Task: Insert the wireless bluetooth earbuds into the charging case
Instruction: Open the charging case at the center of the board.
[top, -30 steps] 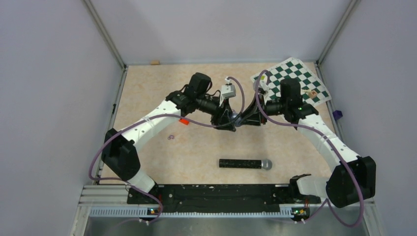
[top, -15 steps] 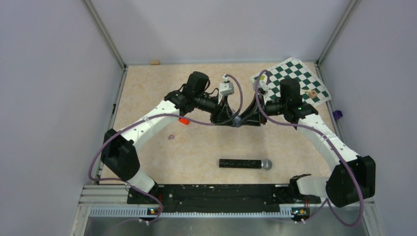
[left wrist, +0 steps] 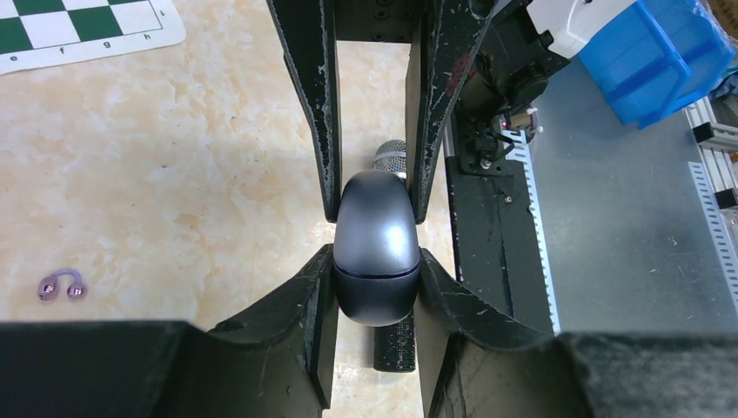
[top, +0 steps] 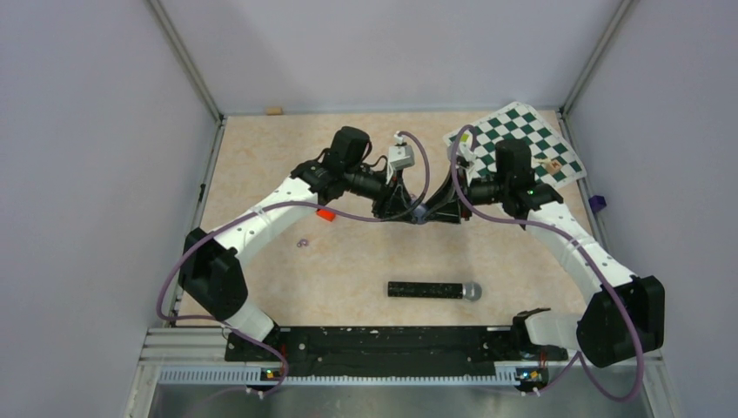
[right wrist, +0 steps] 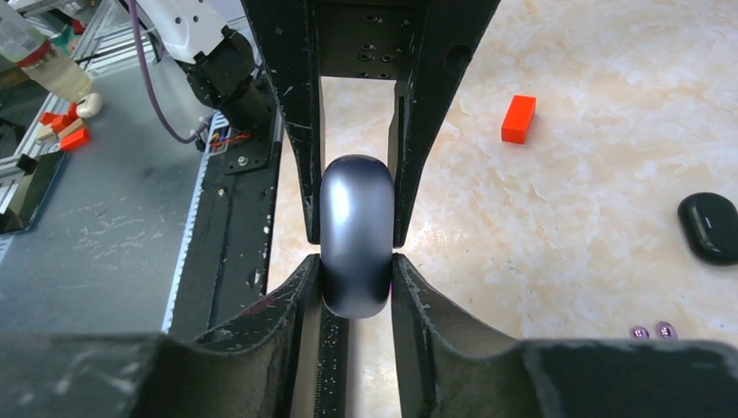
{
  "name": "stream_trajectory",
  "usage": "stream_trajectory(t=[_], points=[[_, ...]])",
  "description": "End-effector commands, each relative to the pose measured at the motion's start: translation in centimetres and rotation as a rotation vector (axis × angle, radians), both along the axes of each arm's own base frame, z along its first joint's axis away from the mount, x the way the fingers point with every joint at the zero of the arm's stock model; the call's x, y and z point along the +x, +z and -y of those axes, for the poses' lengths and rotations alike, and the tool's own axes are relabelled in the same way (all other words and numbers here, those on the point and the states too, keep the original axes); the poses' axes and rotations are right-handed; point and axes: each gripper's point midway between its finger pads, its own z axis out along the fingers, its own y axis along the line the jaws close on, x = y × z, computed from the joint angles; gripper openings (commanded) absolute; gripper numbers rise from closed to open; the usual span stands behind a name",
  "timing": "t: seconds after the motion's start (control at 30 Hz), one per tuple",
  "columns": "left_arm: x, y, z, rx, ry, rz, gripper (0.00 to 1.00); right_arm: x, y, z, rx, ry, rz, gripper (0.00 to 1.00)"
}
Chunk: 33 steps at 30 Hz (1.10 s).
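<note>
Both grippers are shut on one grey-blue charging case with a seam round it, held above the table's middle. My left gripper (left wrist: 376, 258) pinches its near end (left wrist: 376, 226); my right gripper (right wrist: 355, 261) pinches the opposite end (right wrist: 355, 228). They meet tip to tip in the top view, left gripper (top: 407, 209) and right gripper (top: 433, 209). A glossy black rounded thing (right wrist: 709, 228) lies on the table, apart from both grippers, and shows only in the right wrist view. No black earbuds are in view.
A black microphone (top: 433, 290) lies near the front, below the grippers (left wrist: 396, 344). A red block (top: 325, 214) sits left of centre (right wrist: 519, 118). Pale purple rings (top: 302, 243) lie on the table, others too (left wrist: 57, 287) (right wrist: 653, 331). A chessboard mat (top: 522, 139) is at back right.
A second ago the left wrist shifted slightly toward the back with the case. Over the last half second nothing has visibly moved.
</note>
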Motion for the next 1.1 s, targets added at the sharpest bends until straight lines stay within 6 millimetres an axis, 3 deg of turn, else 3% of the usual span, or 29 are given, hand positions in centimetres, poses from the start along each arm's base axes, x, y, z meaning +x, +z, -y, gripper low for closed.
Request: stream_trajectory(t=[0.0, 0.23, 0.67, 0.9, 1.07], points=[[-0.2, 0.9, 0.4, -0.035, -0.026, 0.006, 0.0, 2.0, 0.3, 0.9, -0.033, -0.089, 0.114, 0.34], [-0.3, 0.5, 0.4, -0.028, -0.036, -0.006, 0.0, 3.9, 0.5, 2.0, -0.076, -0.19, 0.174, 0.44], [-0.2, 0.3, 0.5, -0.024, -0.036, -0.011, 0.0, 4.7, 1.1, 2.8, -0.102, -0.253, 0.239, 0.46], [0.4, 0.0, 0.4, -0.001, -0.006, 0.0, 0.0, 3.6, 3.2, 2.7, -0.066, -0.231, 0.285, 0.55], [0.5, 0.4, 0.1, -0.005, -0.006, 0.021, 0.0, 4.6, 4.0, 3.0, -0.081, -0.28, 0.309, 0.58]])
